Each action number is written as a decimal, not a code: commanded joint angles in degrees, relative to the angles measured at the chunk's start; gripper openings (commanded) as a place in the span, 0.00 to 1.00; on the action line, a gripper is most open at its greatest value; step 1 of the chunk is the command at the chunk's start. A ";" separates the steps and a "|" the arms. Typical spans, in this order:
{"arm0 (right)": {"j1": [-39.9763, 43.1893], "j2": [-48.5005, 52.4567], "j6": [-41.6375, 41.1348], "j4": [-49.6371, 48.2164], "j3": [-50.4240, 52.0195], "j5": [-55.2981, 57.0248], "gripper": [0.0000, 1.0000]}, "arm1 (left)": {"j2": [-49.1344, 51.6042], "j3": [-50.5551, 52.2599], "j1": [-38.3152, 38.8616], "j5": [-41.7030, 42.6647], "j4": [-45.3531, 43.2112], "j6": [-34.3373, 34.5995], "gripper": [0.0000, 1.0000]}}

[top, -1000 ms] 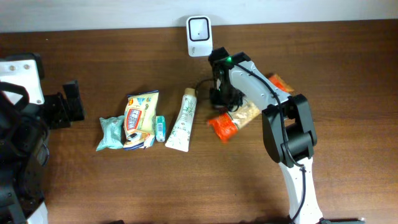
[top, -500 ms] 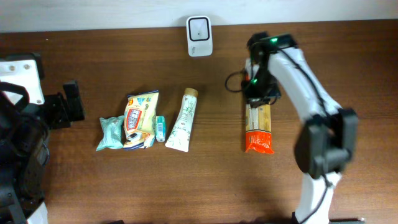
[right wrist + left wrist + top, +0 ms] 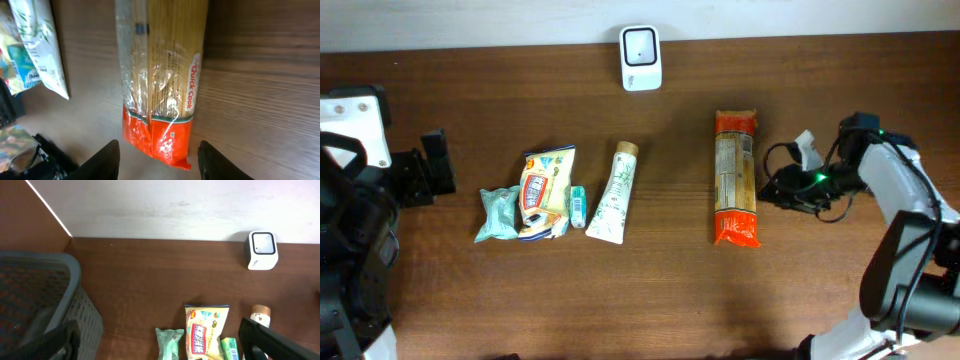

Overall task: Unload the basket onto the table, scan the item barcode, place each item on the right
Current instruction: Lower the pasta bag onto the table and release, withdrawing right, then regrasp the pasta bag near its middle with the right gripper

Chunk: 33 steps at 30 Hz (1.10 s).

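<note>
Lying flat on table (image 3: 620, 290), spaghetti pack (image 3: 736, 178) sat lengthwise, bigger orange end toward front edge, right of and below scanner (image 3: 641, 44) at wall. R gripper (image 3: 772, 190) hung just right of pack; fingers (image 3: 111, 159) were spread, nothing btwn them. L gripper (image 3: 440, 165) sat far left, jaws wide apart, empty; grey basket (image 3: 45, 290) showed in its wrist view. Tube (image 3: 614, 192) & snack bag (image 3: 545, 188) lay left of pack.

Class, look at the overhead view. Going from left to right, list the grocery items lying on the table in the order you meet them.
teal packet → yellow snack bag → small green box → white tube → pasta pack
</note>
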<state>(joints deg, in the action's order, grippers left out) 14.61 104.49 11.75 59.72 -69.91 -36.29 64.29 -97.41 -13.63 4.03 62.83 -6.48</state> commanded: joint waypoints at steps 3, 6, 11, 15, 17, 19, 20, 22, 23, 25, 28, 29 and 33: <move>-5.40 9.03 -3.96 -5.90 0.74 -1.66 0.50 | -0.20 -0.39 -0.20 -0.42 -0.09 -0.94 0.99; -6.47 12.68 -4.81 -8.63 0.76 -1.40 0.50 | -0.20 -0.39 -0.20 -0.42 -0.09 -0.94 0.99; -6.47 16.98 -5.42 -12.28 1.18 -0.35 0.56 | -0.20 -0.39 -0.20 -0.42 -0.09 -0.94 0.99; -6.54 19.54 -6.51 -14.80 1.25 -0.85 0.57 | -0.20 -0.39 -0.20 -0.42 -0.09 -0.94 0.99; -6.54 19.61 -6.49 -14.80 1.25 -0.96 0.14 | -0.20 -0.39 -0.20 -0.42 -0.09 -0.94 0.99; -6.51 19.52 -7.56 -14.60 1.03 -1.03 0.04 | -0.20 -0.39 -0.20 -0.42 -0.09 -0.94 0.99; -6.51 19.12 -7.80 -13.49 0.17 -1.05 0.04 | -0.20 -0.39 -0.20 -0.39 -0.09 -0.94 0.99; -6.51 15.93 -7.80 -7.93 -3.50 -0.26 0.04 | -0.20 -0.39 -0.20 -0.42 -0.09 -0.94 0.99; -6.62 13.94 -8.04 -5.27 -5.20 1.33 0.04 | -0.20 -0.39 -0.20 -0.39 -0.09 -0.94 0.99; -7.65 9.01 -10.08 0.81 -8.72 8.35 0.04 | -0.20 -0.39 -0.20 -0.39 -0.09 -0.94 0.99; -18.08 4.37 -14.84 14.51 -14.67 30.45 0.04 | -0.20 -0.39 -0.20 -0.39 -0.09 -0.94 0.99; -23.34 4.66 -18.49 16.17 -14.64 38.27 0.04 | -0.20 -0.39 -0.20 -0.42 -0.09 -0.94 0.99; -34.16 5.07 -20.46 16.15 -14.62 42.58 0.09 | -0.20 -0.39 -0.20 -0.42 -0.09 -0.94 0.99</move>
<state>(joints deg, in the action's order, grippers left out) -19.05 110.83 -7.16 75.59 -83.05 2.22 64.29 -97.41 -13.63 4.03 62.83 -6.48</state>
